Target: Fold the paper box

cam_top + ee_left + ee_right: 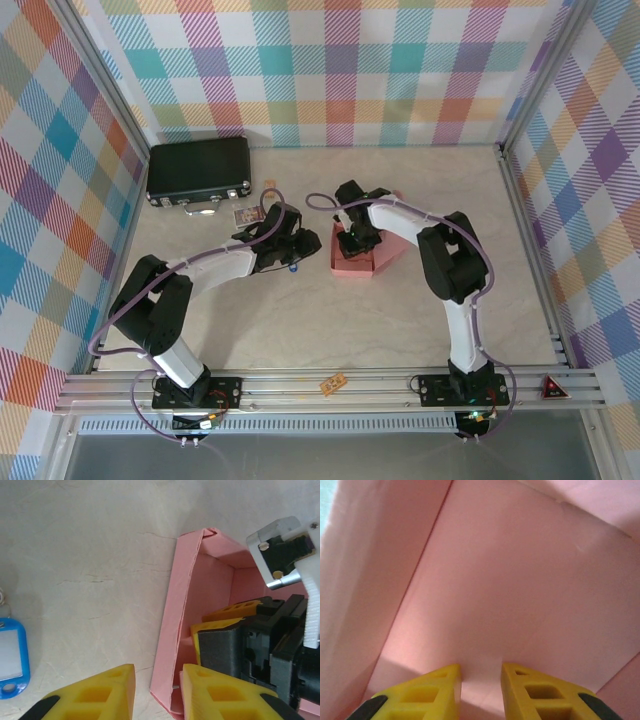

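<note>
Plaid walls [330,70] in pastel pink, teal, purple and yellow closed in the cell on three sides, set in a bare metal frame. The tabletop [300,330] was pale cream with faint marble-like veining and a matte finish. An aluminium rail [300,392] ran along its near edge and carried both arm bases, a small orange tag [333,381] and a red triangle sticker [553,388]. A black case [200,170] with metal latches lay in the far left corner, close to the wall.

The paper box [362,264] sat near the middle of the tabletop, a little right of centre. It was salmon pink, with its walls raised and its top open. The left tool [158,669] stood at the box's left side, open. Its yellow fingers [120,677] straddled one pink wall without clamping it. The inner finger lay against the card, while a strip of tabletop showed between the outer finger and the wall.

The right tool [480,667] reached down inside the box and pointed at the pink floor. Its fingers were slightly parted with nothing between them. In the left wrist view its black body and yellow tips stood within the box, just beside the left tool's inner finger.

A blue key tag [10,657] lay on the tabletop to the left of the box, apart from it.
</note>
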`<state>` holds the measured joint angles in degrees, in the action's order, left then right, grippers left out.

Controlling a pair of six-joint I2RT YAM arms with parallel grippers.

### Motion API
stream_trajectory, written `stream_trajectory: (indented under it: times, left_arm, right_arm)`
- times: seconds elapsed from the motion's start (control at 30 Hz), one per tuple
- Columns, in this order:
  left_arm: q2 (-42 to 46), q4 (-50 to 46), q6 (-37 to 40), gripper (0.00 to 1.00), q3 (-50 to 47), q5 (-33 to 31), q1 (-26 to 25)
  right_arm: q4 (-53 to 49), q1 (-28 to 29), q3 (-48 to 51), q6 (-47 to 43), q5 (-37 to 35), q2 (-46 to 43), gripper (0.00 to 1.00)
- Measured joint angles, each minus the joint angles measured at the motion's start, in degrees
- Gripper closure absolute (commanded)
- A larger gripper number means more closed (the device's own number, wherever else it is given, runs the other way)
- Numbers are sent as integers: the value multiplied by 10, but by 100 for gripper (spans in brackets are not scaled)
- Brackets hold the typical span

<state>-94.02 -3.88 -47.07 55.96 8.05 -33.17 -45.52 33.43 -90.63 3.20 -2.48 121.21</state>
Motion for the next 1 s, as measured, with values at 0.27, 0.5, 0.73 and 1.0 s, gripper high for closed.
stream_trajectory:
  times: [0.27,0.5,0.73,1.0]
  left_arm:
    - [-43,33,0,70,7,21,0]
    - [-125,44,0,72,46,58,0]
    - [-138,57,0,74,58,71,0]
    - [-137,60,-3,76,57,73,0]
  right_arm:
    - [-18,0,-20,-7,-6,-4,71]
    - [-22,0,-37,0,-19,-46,70]
    - [-21,0,-49,20,-27,-100,66]
    - [-17,-8,-25,54,-38,-236,62]
